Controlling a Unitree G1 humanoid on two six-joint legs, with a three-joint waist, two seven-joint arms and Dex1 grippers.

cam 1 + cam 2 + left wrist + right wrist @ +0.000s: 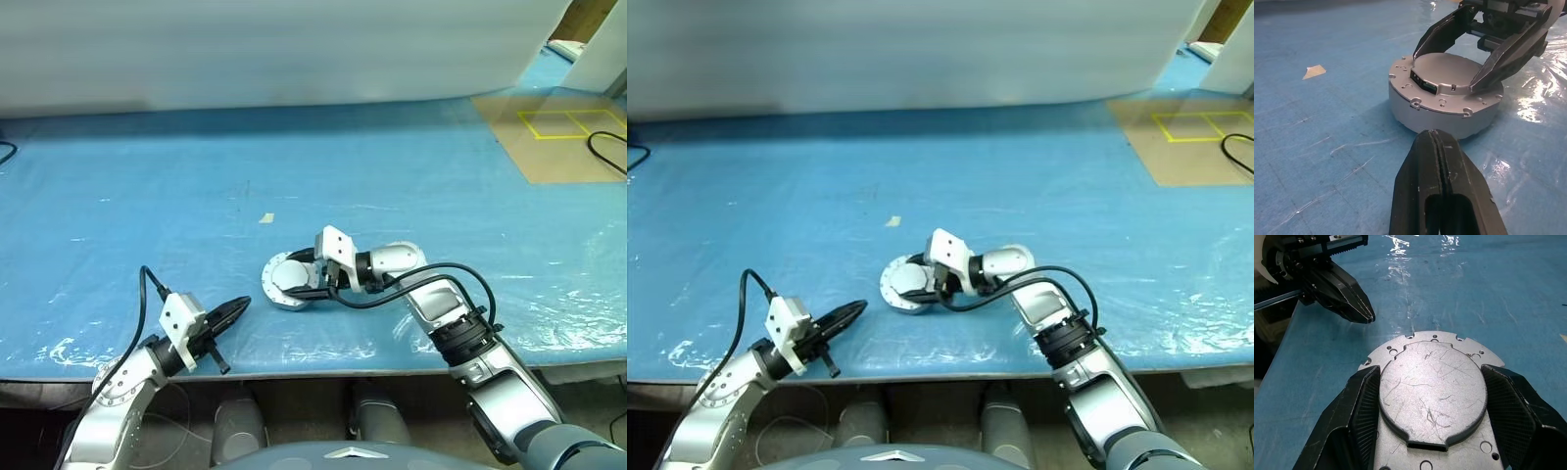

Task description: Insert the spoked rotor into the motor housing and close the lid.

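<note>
The motor housing (1440, 120), a round silver case, stands on the blue table. The lid (275, 284) lies on it, plain scratched grey face (1432, 396) up. My right gripper (292, 277) reaches in from the right, shut on the lid's raised centre, one black finger (1359, 401) on each side. The spoked rotor is hidden. My left gripper (233, 311) hovers shut and empty near the table's front edge. It is a short way left of the housing and points at it.
A small scrap of tape (265, 218) lies behind the housing. A brown board with yellow tape lines (563, 137) and a black cable (609, 149) sit at the far right. A white backdrop (294, 49) closes off the table's rear.
</note>
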